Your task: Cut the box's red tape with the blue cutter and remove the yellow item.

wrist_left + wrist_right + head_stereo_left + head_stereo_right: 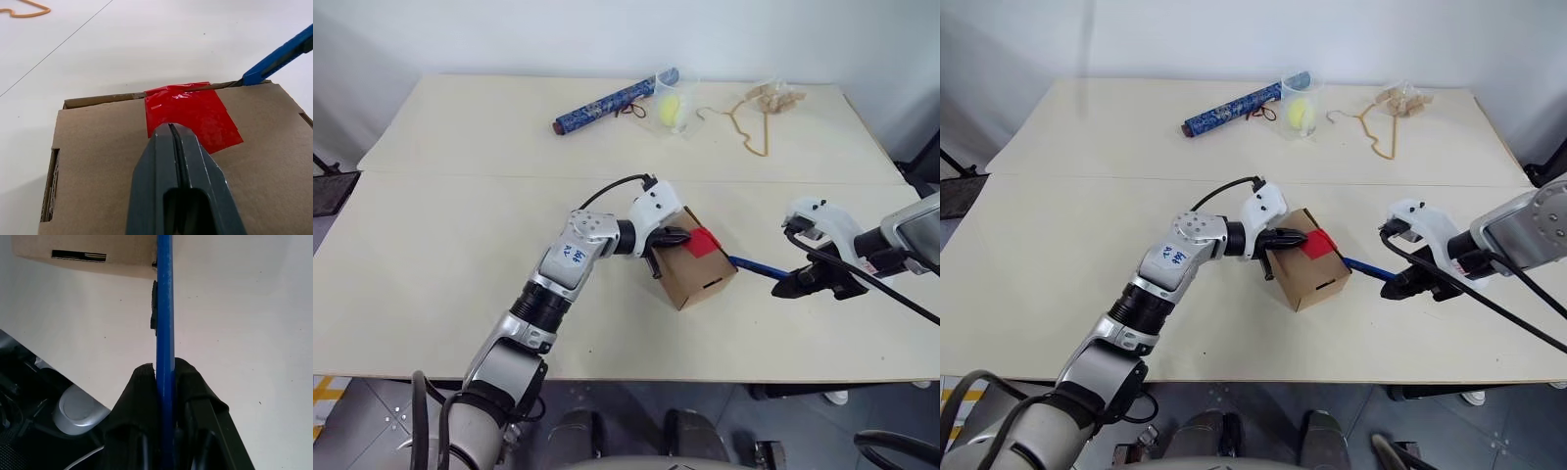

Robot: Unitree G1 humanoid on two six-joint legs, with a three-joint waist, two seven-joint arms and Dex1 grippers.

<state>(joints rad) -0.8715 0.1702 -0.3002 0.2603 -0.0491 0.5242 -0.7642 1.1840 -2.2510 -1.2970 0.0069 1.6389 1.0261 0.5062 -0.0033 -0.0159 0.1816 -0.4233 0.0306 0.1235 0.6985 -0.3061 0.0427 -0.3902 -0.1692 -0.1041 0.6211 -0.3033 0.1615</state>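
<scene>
The brown cardboard box stands in the middle of the table, with the red tape across its top seam. My left gripper is shut and rests its tips on the box top, right at the tape. My right gripper, to the right of the box, is shut on the blue cutter. The cutter's tip meets the box's top edge beside the tape. In the right wrist view the cutter runs from between the fingers to the box. The yellow item is in sight.
At the back of the table lie a dark-blue patterned roll, a clear cup with a yellow-green ball, a tan wire hanger and small wooden pieces. A seam crosses the table behind the box.
</scene>
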